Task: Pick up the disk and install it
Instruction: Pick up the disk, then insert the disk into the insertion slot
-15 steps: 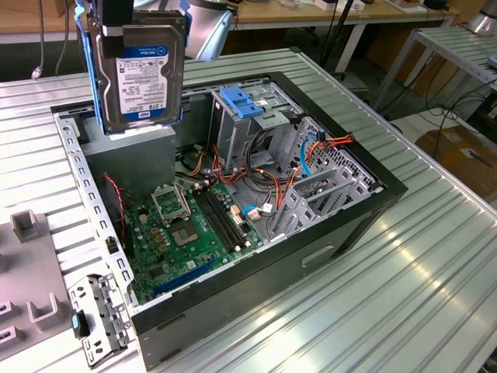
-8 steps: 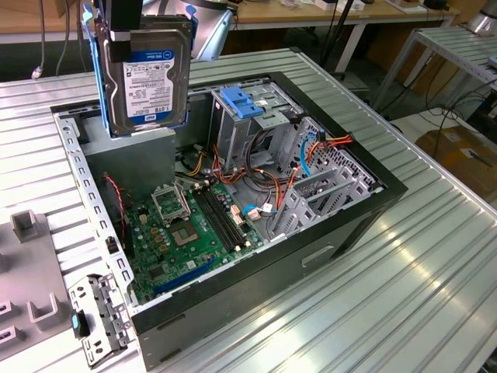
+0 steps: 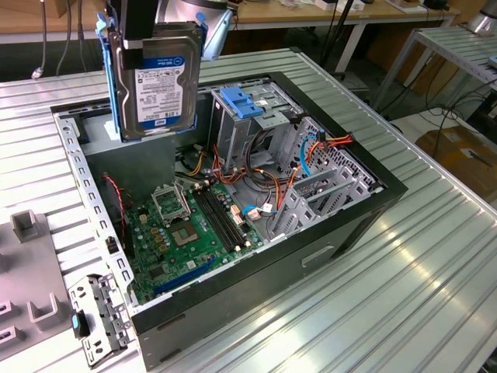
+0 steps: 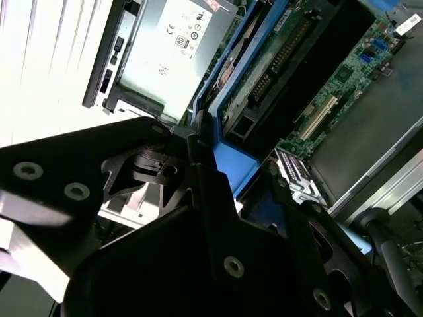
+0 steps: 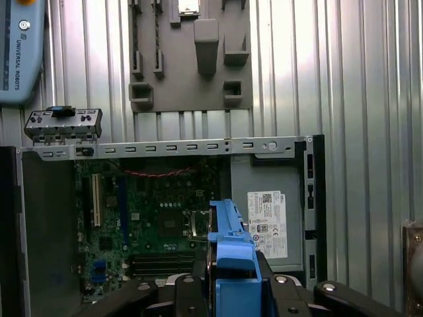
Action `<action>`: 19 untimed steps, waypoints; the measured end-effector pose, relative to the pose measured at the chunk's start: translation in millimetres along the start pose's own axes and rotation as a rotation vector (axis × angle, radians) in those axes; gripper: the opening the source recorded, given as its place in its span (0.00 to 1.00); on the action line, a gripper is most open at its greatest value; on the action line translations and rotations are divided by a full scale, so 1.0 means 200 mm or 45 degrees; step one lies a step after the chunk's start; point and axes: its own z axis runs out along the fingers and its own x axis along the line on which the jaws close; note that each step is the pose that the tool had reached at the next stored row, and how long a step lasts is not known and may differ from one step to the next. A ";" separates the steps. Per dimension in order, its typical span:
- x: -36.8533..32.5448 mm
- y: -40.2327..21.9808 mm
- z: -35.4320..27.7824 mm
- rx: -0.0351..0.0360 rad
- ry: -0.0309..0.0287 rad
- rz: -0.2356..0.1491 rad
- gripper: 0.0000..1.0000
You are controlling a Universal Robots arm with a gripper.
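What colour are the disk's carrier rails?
Bright blue rails on the disk, clearest in the exterior view.

Ribbed table (image 3: 435, 264) with computer case (image 3: 326, 249), fixture plate (image 3: 39, 264)

A ribbed metal table (image 3: 419, 264) is spreading out beneath the claw (image 3: 142, 35), and light is glaring off its grooves in pale bands. Behind the claw, a wooden-topped workbench (image 3: 342, 12) is standing on white legs, with dark cables (image 3: 335, 35) hanging under it. Well away from the claw, toward the exterior view's right, a second slatted metal table (image 3: 458, 43) is standing over a pale floor (image 3: 411, 120), where a cardboard box (image 3: 464, 155) is sitting.
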 end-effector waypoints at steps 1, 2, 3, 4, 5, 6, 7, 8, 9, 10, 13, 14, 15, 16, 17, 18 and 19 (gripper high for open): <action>0.000 -0.013 0.002 0.0000 0.0001 0.000 0.37; 0.001 -0.041 0.005 0.0000 0.0006 0.000 0.37; 0.000 -0.070 0.007 0.0001 0.0017 0.000 0.37; 0.000 -0.071 0.007 0.0001 0.0017 0.000 0.37; 0.000 -0.073 0.007 0.0001 0.0016 0.000 0.37; 0.000 -0.074 0.007 0.0001 0.0017 0.000 0.37; 0.000 -0.074 0.007 0.0001 0.0017 0.000 0.37; 0.000 -0.074 0.007 0.0001 0.0017 0.000 0.37; 0.000 -0.074 0.007 0.0000 0.0017 0.000 0.37; 0.000 -0.074 0.007 0.0001 0.0016 0.000 0.37; 0.007 -0.075 0.007 0.0001 0.0017 0.000 0.37; 0.009 -0.075 0.007 0.0001 0.0017 0.000 0.37; 0.013 -0.075 0.007 0.0001 0.0017 0.000 0.37; 0.017 -0.075 0.007 0.0000 0.0018 0.000 0.37; 0.022 -0.075 0.007 0.0000 0.0017 0.000 0.37; 0.035 -0.076 0.007 0.0001 0.0017 0.000 0.37; 0.046 -0.077 0.008 0.0000 0.0017 0.000 0.37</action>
